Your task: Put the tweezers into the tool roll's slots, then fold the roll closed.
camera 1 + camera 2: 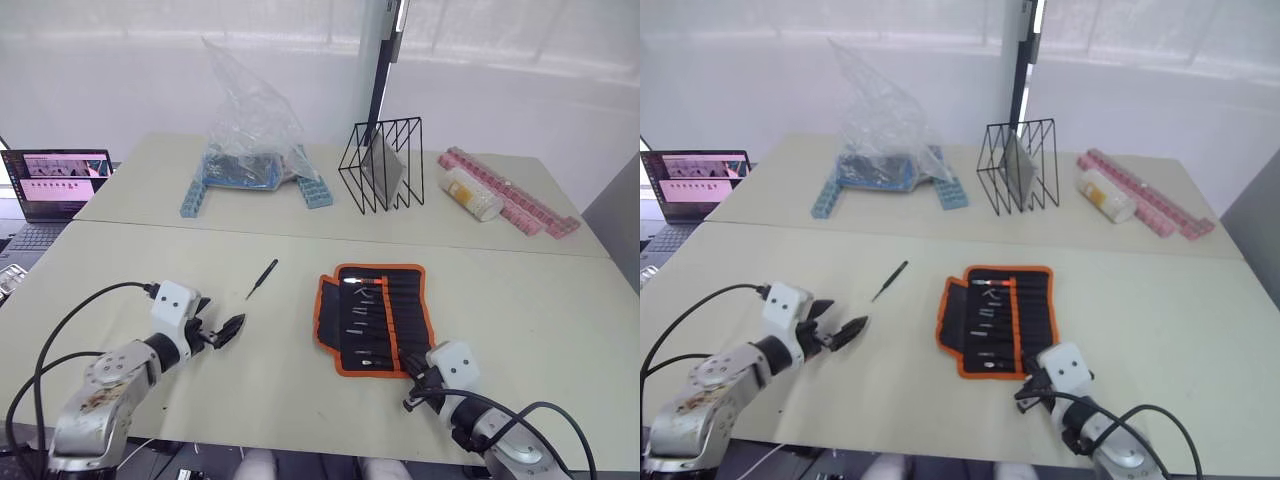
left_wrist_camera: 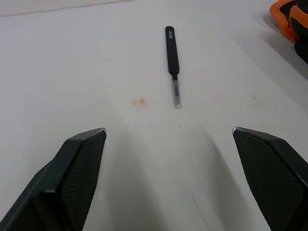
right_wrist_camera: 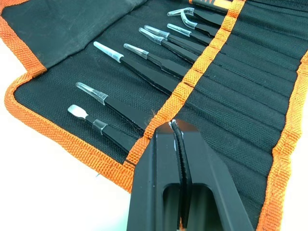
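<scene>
Here one loose tweezer (image 2: 172, 60) faces the spread left claw (image 2: 168, 139); right claw (image 3: 175, 127) pressed together.

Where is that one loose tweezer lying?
The loose tweezer lies on the table, between the open left gripper and the tool roll, left of the roll.

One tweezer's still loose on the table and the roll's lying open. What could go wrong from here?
The loose tweezer lies flat on the table, so the open left hand could slip off it or skid it away. The right hand, shut at the tool roll, may snag its orange edging or nudge seated tweezers.
</scene>
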`<state>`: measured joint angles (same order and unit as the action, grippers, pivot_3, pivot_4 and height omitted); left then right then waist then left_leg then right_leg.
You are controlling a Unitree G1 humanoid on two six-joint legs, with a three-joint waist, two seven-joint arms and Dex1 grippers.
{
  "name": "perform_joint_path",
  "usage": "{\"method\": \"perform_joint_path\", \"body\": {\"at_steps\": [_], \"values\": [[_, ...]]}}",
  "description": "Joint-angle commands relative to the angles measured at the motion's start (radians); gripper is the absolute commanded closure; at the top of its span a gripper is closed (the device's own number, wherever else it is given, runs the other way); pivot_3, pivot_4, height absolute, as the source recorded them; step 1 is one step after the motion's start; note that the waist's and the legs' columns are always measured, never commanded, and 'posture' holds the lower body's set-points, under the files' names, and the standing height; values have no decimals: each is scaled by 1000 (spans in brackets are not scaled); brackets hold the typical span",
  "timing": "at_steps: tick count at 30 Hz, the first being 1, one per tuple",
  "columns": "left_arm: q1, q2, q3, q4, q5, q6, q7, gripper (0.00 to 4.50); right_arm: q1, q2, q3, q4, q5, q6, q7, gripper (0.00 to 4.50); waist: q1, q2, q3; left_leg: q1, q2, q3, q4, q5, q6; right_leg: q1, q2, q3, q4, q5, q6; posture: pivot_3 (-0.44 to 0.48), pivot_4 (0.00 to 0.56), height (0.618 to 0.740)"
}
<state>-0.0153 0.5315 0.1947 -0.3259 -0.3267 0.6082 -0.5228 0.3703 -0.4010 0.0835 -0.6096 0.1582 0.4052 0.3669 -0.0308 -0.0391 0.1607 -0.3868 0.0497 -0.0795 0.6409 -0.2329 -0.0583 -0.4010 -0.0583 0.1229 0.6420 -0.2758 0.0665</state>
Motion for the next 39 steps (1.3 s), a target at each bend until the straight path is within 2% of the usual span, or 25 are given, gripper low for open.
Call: {"method": "perform_joint_path", "body": {"at_steps": [1,4,10,18,21,32,39], "values": [[-40,0,-43,46,50,-41,21,24,10,-3,12,13,-8,20,3,4500,-6,0,0,0,0,0,0,0,0,0,0,0,0,0,0,0,150,718],[-85,-1,-92,115,77,-50,13,24,11,2,16,10,-10,24,-4,4500,-10,0,0,-1,0,0,0,0,0,0,0,0,0,3,7,0,150,718],[-216,-33,-173,302,132,-118,-1,24,12,9,22,11,-11,22,-12,4500,-1,1,-1,1,0,0,0,0,0,3,0,0,0,4,8,0,150,718],[-297,-74,-229,419,164,-185,-35,24,9,19,24,16,-15,16,-18,4500,3,2,-1,7,0,0,0,0,0,9,0,0,-1,4,8,0,150,718],[-311,-89,-237,451,173,-202,-38,865,9,21,23,18,-16,15,-18,4500,6,2,-1,7,0,0,0,0,0,10,0,0,-1,4,8,0,150,718],[-334,-120,-242,502,188,-235,-58,4480,12,24,23,17,-21,13,-15,4500,10,4,-2,10,0,0,0,0,0,12,0,0,-1,4,8,0,150,718],[-356,-87,-207,464,170,-234,-82,4480,14,24,25,16,-21,16,-16,4500,9,4,-2,9,0,0,0,0,0,11,0,0,-1,3,8,0,150,718]]}}
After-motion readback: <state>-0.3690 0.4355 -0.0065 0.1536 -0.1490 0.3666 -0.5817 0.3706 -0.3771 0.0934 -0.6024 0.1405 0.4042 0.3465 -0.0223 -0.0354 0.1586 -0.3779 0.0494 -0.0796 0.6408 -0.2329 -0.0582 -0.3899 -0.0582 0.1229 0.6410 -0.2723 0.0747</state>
